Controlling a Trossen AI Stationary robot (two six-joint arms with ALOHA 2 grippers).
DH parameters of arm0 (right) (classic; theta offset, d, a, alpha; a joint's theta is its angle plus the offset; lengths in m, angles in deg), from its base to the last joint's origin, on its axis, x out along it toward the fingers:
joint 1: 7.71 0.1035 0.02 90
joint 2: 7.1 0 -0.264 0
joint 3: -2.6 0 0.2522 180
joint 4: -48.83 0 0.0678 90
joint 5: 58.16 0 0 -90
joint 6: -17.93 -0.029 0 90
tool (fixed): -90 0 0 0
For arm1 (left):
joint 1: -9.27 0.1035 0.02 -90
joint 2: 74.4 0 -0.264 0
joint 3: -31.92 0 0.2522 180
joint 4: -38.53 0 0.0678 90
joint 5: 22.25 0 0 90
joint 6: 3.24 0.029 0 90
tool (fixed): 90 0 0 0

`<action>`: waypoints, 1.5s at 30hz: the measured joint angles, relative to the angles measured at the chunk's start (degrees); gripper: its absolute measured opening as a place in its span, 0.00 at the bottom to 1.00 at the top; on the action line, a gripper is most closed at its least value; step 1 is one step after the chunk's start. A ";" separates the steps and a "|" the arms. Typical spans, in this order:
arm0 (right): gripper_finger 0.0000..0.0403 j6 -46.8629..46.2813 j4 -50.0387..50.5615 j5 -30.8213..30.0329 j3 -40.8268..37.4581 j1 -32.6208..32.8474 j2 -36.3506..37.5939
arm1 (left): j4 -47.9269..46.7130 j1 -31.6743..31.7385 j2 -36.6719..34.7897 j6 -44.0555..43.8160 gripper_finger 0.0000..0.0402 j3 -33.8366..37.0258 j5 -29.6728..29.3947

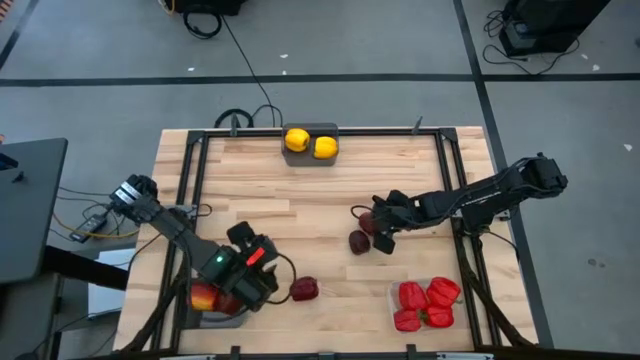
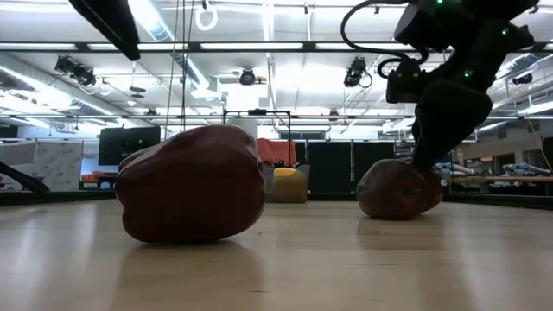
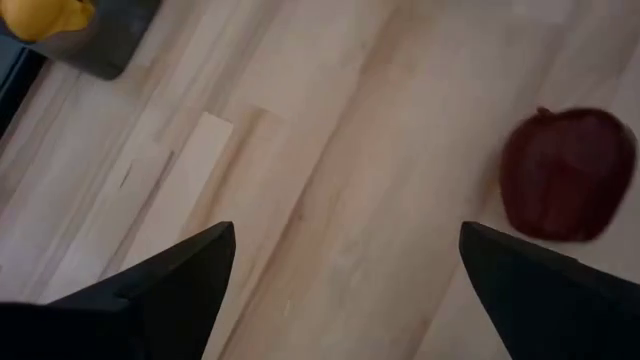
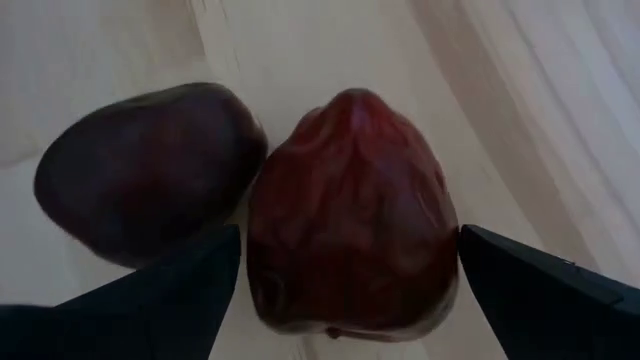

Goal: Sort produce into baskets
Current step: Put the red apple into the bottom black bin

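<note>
My right gripper (image 1: pixel 383 232) is open and low over two dark maroon fruits at the table's middle right. Its fingers stand on either side of the redder fruit (image 4: pixel 350 215), and the darker fruit (image 4: pixel 150 170) lies against that one. My left gripper (image 1: pixel 272 280) is open and empty above the table near the front left. A third maroon fruit (image 1: pixel 304 290) rests on the wood beside it and also shows in the left wrist view (image 3: pixel 568 175). Two yellow fruits (image 1: pixel 310 143) lie in a dark basket (image 1: pixel 312 160) at the far edge. My right gripper comes at the redder fruit from above, with one finger (image 4: pixel 190 290) close at each side of it. The fruit rests on the table. I cannot tell whether the fingers touch it.
A clear basket (image 1: pixel 395 293) with red peppers (image 1: pixel 425 305) stands at the near right. A dark basket (image 1: pixel 222 320) with red-orange fruit (image 1: pixel 205 297) lies under my left arm at the near left. Bare wood lies in the table's middle and far left.
</note>
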 joint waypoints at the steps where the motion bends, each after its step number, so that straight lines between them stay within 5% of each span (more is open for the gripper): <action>1: 0.95 -0.03 -0.39 -0.01 -0.19 -0.30 0.00 | 0.11 0.46 0.00 -0.12 0.97 0.00 -0.02; 7: 0.82 -0.70 -0.60 1.24 -0.54 -1.78 0.07 | 1.11 1.32 0.00 -0.25 0.97 0.00 -0.06; 10: 0.73 -1.36 -0.66 1.26 -0.50 -1.89 0.09 | 1.11 0.51 0.00 -1.29 0.97 0.00 -6.06; 13: 0.73 -1.68 -0.98 1.85 0.10 -1.81 0.02 | 1.24 -1.05 -0.50 -1.83 0.97 0.00 -13.90; 18: 0.73 2.72 -13.48 3.08 1.99 0.40 0.04 | 2.85 -0.91 -0.50 -0.33 0.97 0.02 -15.26; 26: 0.75 17.00 -41.48 7.36 2.07 6.40 0.02 | 21.82 -0.45 -0.50 27.36 0.97 0.00 -22.18; 32: 0.77 28.41 -47.15 6.24 2.07 10.36 0.00 | 37.60 1.79 -0.50 43.62 0.97 0.00 -21.86; 35: 0.77 32.93 -48.81 2.13 2.07 12.15 0.00 | 43.85 3.51 -0.50 48.56 0.97 0.00 -15.77; 39: 0.77 35.50 -50.99 -2.57 2.07 13.58 0.00 | 48.01 5.96 -0.31 50.44 0.97 0.00 -7.07; 45: 0.77 36.57 -52.20 -2.63 2.07 14.43 0.00 | 49.76 8.45 1.57 51.00 0.97 0.00 -7.80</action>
